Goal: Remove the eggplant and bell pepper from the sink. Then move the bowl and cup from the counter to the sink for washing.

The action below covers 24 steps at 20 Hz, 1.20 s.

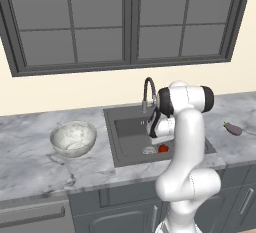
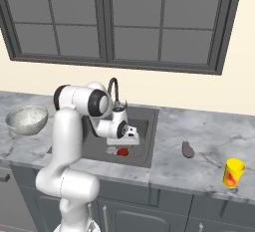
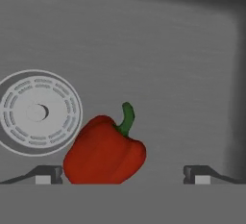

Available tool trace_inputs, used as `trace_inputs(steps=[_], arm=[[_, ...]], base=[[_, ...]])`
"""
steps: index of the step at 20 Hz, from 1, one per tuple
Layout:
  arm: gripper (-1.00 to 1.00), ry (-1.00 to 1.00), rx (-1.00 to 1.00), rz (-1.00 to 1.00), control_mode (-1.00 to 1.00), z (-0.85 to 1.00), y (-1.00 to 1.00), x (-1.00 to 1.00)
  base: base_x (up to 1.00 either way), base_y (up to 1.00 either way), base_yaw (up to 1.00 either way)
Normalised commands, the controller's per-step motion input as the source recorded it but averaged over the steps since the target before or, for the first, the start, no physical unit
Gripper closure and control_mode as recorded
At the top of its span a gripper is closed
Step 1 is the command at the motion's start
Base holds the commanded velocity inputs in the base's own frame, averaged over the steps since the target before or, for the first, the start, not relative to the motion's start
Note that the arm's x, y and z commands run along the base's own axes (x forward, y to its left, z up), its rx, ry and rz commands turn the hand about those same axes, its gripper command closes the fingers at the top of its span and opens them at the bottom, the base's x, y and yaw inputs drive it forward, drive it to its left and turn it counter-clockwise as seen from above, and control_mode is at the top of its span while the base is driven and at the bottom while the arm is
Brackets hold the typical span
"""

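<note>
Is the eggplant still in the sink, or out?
Out. The eggplant lies on the counter right of the sink; the pepper is in the basin beside the drain.

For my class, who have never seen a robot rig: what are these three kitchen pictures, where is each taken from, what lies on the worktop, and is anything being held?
The white machine is a robot arm in a computer-drawn kitchen. Two pictures come from cameras behind it, one to its left, one to its right. The third looks out from its hand, whose two dark fingertips stand wide apart at the bottom.

The hand reaches down into the sink, above a red bell pepper beside the round drain. It holds nothing yet.

On the marble counter lie a marbled bowl left of the sink, and a purple eggplant and a yellow cup on its right.
</note>
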Motion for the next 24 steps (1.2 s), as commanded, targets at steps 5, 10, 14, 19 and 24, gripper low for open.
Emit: trace_inputs(steps=[5, 10, 14, 19, 24], arm=[[-1.00, 0.14, 0.00, 0.06, -1.00, -0.03, 0.00, 0.10], [-1.00, 0.12, 0.00, 0.04, -1.00, -0.06, 0.00, 0.03], [-1.00, 0.10, 0.00, 0.02, -1.00, -0.14, 0.00, 0.00], [-1.00, 0.07, 0.01, 0.00, -1.00, -0.16, 0.00, -0.01], [-1.00, 0.02, 0.03, 0.00, -1.00, -0.12, 0.00, -0.01]], base=[[0.00, 0.00, 0.00], [0.00, 0.00, 0.00], [0.00, 0.00, 0.00], [0.00, 0.00, 0.00], [0.00, 0.00, 0.00]])
